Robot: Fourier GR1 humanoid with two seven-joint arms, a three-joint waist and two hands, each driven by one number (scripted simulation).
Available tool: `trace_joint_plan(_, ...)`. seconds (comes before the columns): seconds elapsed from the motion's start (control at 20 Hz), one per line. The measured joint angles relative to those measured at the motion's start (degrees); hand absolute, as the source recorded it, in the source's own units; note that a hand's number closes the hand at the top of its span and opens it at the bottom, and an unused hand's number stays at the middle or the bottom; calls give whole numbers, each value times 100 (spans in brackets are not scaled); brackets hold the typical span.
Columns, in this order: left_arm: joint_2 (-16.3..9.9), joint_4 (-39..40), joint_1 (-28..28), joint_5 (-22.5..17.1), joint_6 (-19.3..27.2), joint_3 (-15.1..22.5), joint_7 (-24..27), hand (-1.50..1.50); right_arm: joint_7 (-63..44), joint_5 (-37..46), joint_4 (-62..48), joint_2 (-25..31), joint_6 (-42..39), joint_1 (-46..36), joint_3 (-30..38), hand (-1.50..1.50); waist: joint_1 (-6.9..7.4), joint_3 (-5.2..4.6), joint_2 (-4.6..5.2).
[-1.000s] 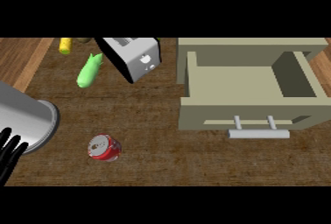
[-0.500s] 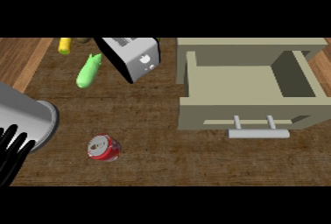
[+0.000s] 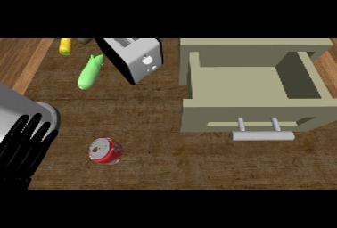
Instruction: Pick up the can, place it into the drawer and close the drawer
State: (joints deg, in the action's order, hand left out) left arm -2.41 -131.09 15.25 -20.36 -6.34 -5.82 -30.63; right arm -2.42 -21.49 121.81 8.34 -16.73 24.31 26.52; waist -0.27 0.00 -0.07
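Left robot hand [image 3: 25,144]: black, at the view's left edge; fingers straight and spread, holding nothing.
Right robot hand: shows nowhere in the head view, so its state cannot be told.
Beside the left robot hand: a grey cylinder at the view's left edge, just above the fingers.
Can [image 3: 105,150]: red with a silver top, standing upright on the desk [image 3: 164,164], just to the right of the left robot hand's fingertips and not touching them.
Farther out, up and right: a silver toaster [image 3: 135,58], with a green vegetable [image 3: 89,73] to its left and a yellow item [image 3: 65,46] at the top edge, too cut off to name.
Farthest right: beige drawer [image 3: 253,89], pulled open, inside bare, with 1 bar handle [image 3: 262,135] on its front.
Done so far: nothing visible; the can is not gripped.
Left to do: all 3 steps, by my judgement: grasp the can, set it in the drawer, push the drawer shut.
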Motion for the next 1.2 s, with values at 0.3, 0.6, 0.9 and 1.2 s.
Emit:
trace_joint_plan(0.3, 128, 702, -206, 372, 9, 157, 444, -150, -129, -148, -56, 15, -210, -97, 307, -150, 4, -2, 3)
trace_joint_plan(0.6, 187, 1491, -301, 782, 20, 353, 1040, -150, -309, -269, 127, -94, -363, -44, 500, -150, -1, -1, 3)
trace_joint_plan(0.9, 224, 2429, -418, 1095, 143, 420, 1840, -150, -422, -379, 164, -141, -558, -28, 714, -150, -2, -3, 3)
trace_joint_plan(1.2, 194, 3146, -313, 1192, 110, 221, 2609, -150, -409, -453, 318, -387, -846, 185, 884, -150, -2, -2, 2)
